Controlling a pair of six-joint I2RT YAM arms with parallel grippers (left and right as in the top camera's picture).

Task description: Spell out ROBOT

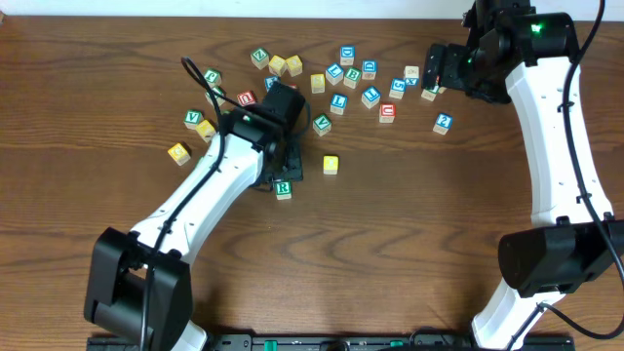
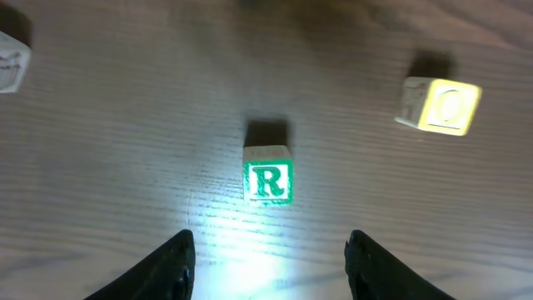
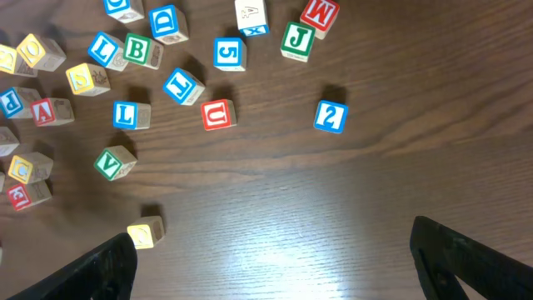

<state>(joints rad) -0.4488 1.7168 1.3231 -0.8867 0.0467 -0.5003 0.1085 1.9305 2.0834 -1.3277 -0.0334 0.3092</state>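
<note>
Left end effector [image 2: 268,246] half parted, holding nothing, R cube [image 2: 268,179] just ahead; right end effector [image 3: 273,237] spread wide, holding nothing

The R cube [image 2: 268,181] has a green frame and letter on white, the yellow cube [image 2: 439,106] pale sides.

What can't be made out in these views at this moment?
- Left wrist: yellow cube letter, washed out by glare.
- Left wrist: edge cube, cut off by the left edge; face unreadable.
- Overhead: left end effector, hidden beneath the left arm.
- Right wrist: right end effector, mostly cut off by the bottom edge.
</note>
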